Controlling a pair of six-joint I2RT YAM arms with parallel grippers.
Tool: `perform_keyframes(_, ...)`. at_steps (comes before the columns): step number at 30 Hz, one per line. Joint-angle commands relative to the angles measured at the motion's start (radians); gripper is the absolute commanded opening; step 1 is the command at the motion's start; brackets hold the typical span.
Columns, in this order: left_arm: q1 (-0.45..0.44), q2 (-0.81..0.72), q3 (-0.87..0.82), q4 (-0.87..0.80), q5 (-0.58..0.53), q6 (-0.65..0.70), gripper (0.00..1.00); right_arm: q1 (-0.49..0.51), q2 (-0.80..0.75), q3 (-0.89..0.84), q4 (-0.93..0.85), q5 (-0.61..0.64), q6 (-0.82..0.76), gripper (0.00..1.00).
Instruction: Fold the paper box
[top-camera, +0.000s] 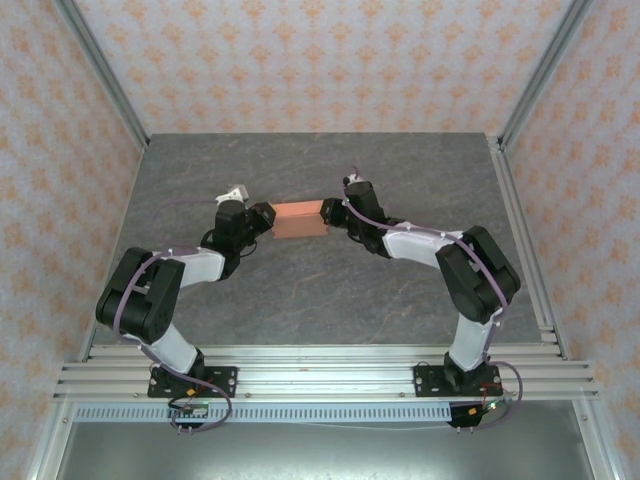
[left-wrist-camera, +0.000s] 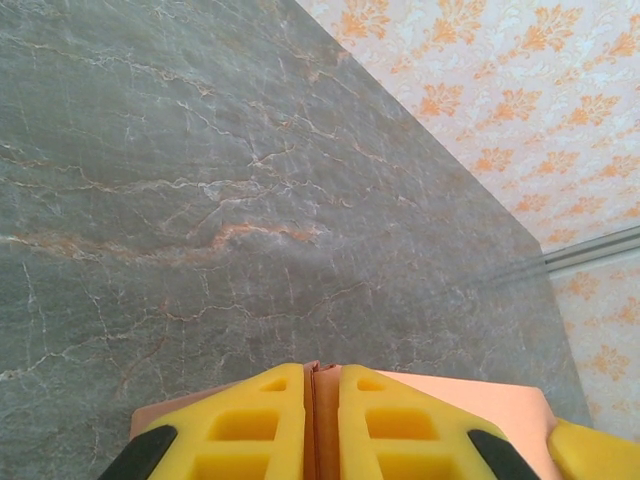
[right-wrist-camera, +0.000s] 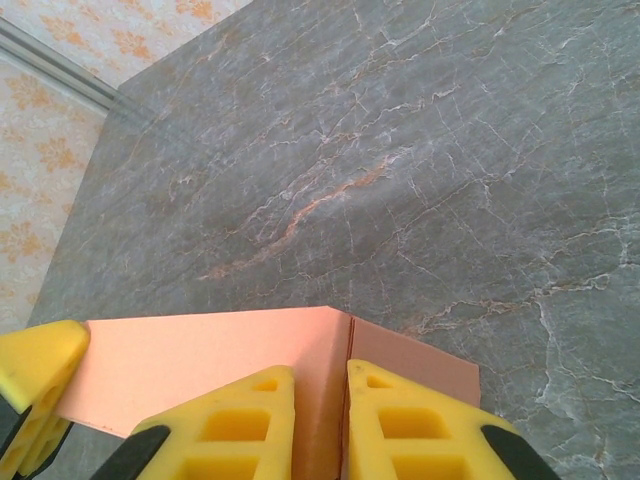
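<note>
Our left hand (left-wrist-camera: 320, 385) is closed tight on a thin end wall of the box (top-camera: 298, 218). Our right hand (right-wrist-camera: 321, 385) pinches the opposite end. The box lies between them at mid-bench (top-camera: 400, 285), already looking box-shaped. We judge folding nearly done. We cannot tell whether any flaps remain.

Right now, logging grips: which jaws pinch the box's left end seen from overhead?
The left gripper, shut on the paper box; the right gripper pinches the opposite end.
</note>
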Motion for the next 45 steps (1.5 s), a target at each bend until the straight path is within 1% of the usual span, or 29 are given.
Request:
perform_keyframes(1, -0.012, 0.061, -0.092, -0.283, 0.016, 0.018, 0.06, 0.002, 0.023, -0.083, -0.193, 0.004, -0.008, 0.16)
perform_keyframes(4, -0.040, 0.034, -0.109, -0.260, 0.001, 0.042, 0.06, 0.010, -0.016, -0.116, -0.188, 0.024, -0.030, 0.17)
perform_keyframes(12, -0.122, -0.011, -0.216, -0.069, -0.048, 0.068, 0.06, 0.040, -0.107, -0.228, -0.109, 0.061, -0.065, 0.17)
perform_keyframes(14, -0.131, -0.029, -0.250, -0.016, -0.065, 0.072, 0.06, 0.046, -0.116, -0.244, -0.095, 0.072, -0.070, 0.20)
perform_keyframes(15, -0.132, -0.038, -0.253, -0.015, -0.066, 0.079, 0.12, 0.047, -0.119, -0.245, -0.094, 0.074, -0.073, 0.24)
perform_keyframes(16, -0.131, -0.053, -0.234, -0.061, -0.071, 0.090, 0.17, 0.046, -0.119, -0.237, -0.100, 0.078, -0.073, 0.27)
perform_keyframes(21, -0.131, -0.141, -0.148, -0.211, -0.084, 0.143, 0.18, 0.043, -0.123, -0.117, -0.232, 0.098, -0.107, 0.29)
perform_keyframes(23, -0.131, -0.171, -0.109, -0.285, -0.112, 0.166, 0.19, 0.033, -0.124, -0.063, -0.284, 0.101, -0.125, 0.35)
perform_keyframes(26, -0.128, -0.201, -0.062, -0.368, -0.144, 0.204, 0.21, 0.012, -0.141, 0.024, -0.397, 0.106, -0.200, 0.46)
perform_keyframes(28, -0.125, -0.216, -0.041, -0.402, -0.150, 0.221, 0.22, -0.006, -0.163, 0.083, -0.472, 0.085, -0.299, 0.55)
perform_keyframes(29, -0.122, -0.221, -0.033, -0.413, -0.149, 0.228, 0.23, -0.011, -0.175, 0.106, -0.495, 0.054, -0.349, 0.57)
perform_keyframes(30, -0.118, -0.229, -0.024, -0.430, -0.151, 0.234, 0.23, -0.012, -0.192, 0.129, -0.521, 0.015, -0.412, 0.62)
perform_keyframes(31, -0.114, -0.235, -0.015, -0.443, -0.153, 0.238, 0.24, -0.011, -0.206, 0.152, -0.544, -0.033, -0.490, 0.65)
perform_keyframes(32, -0.110, -0.241, -0.011, -0.448, -0.150, 0.238, 0.25, -0.012, -0.215, 0.175, -0.565, -0.072, -0.544, 0.67)
perform_keyframes(34, -0.102, -0.253, 0.004, -0.461, -0.150, 0.238, 0.27, -0.012, -0.215, 0.239, -0.635, -0.188, -0.699, 0.72)
perform_keyframes(37, -0.087, -0.256, 0.030, -0.491, -0.136, 0.268, 0.27, -0.012, -0.170, 0.363, -0.794, -0.316, -0.886, 0.82)
perform_keyframes(39, -0.075, -0.260, 0.039, -0.494, -0.122, 0.266, 0.28, -0.012, -0.104, 0.484, -0.947, -0.369, -1.002, 0.84)
perform_keyframes(41, -0.061, -0.273, 0.048, -0.507, -0.119, 0.265, 0.28, -0.011, -0.036, 0.587, -1.073, -0.393, -1.099, 0.87)
perform_keyframes(42, -0.054, -0.283, 0.051, -0.516, -0.121, 0.267, 0.29, -0.009, -0.001, 0.634, -1.121, -0.384, -1.142, 0.97)
perform_keyframes(43, -0.045, -0.295, 0.055, -0.529, -0.122, 0.267, 0.29, -0.004, 0.031, 0.674, -1.158, -0.361, -1.178, 0.99)
perform_keyframes(45, -0.032, -0.320, 0.058, -0.543, -0.121, 0.277, 0.30, 0.006, 0.087, 0.737, -1.209, -0.322, -1.234, 0.99)
